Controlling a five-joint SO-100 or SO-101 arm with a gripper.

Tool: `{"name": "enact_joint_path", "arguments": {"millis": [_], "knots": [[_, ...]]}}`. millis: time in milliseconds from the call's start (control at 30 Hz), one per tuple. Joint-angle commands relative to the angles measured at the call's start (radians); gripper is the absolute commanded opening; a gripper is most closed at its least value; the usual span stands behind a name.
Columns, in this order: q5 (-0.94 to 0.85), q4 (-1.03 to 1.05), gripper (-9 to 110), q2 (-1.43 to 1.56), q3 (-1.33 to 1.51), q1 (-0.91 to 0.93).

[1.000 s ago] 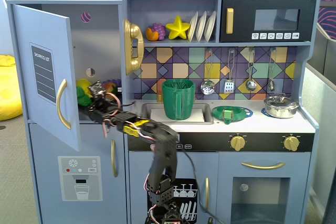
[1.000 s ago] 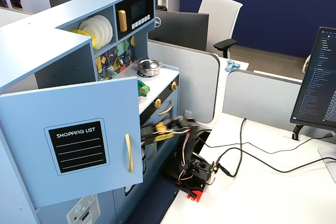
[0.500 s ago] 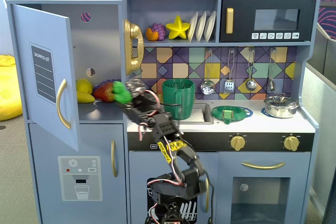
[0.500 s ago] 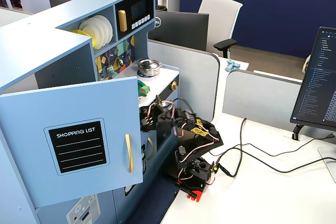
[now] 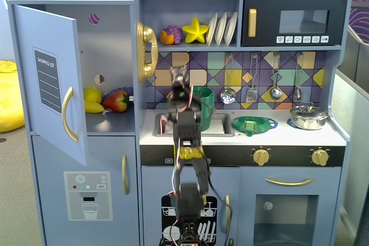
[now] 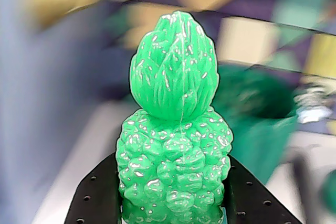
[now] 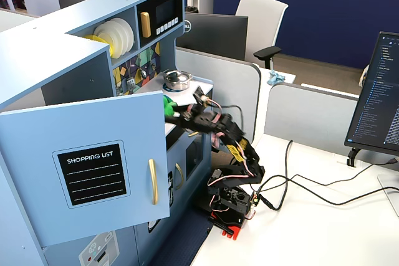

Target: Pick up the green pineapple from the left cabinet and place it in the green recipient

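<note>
the tool [image 6: 173, 203] grips the green pineapple [image 6: 173, 129] low on its bumpy body; released short of the green recipient [image 5: 203, 97], it could tumble onto the counter [image 5: 323, 133].

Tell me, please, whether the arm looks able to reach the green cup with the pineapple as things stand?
Probably yes: the pineapple sits clamped in the jaws, and the green cup stands just beyond it in the sink area with nothing visibly between them.

My base [image 7: 234, 207] sits clamped on the white bench [image 7: 324, 228], across a gap from the blue toy kitchen [image 7: 75, 60]. Black cables [image 7: 293, 182] snake across the bench top from my base toward a monitor stand [image 7: 361, 154] at the far right.
</note>
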Motion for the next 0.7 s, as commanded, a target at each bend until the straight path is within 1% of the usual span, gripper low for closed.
{"name": "enact_joint_path", "arguments": {"millis": [0,133,267,433,467,533,600,667], "knots": [[0.028,-0.158,0,-0.225,-0.187,0.081],[0.043,-0.270,0,-0.433,-0.328,0.123],[0.052,-0.299,0,-0.618,-0.491,0.144],[0.094,-0.351,1,-0.790,-0.588,0.172],[0.114,-0.350,6,-0.807,-0.595,0.175],[0.192,-0.364,21,-0.816,-0.592,0.176],[0.232,-0.371,30,-0.821,-0.577,0.175],[0.242,-0.371,33,-0.828,-0.574,0.169]]}}
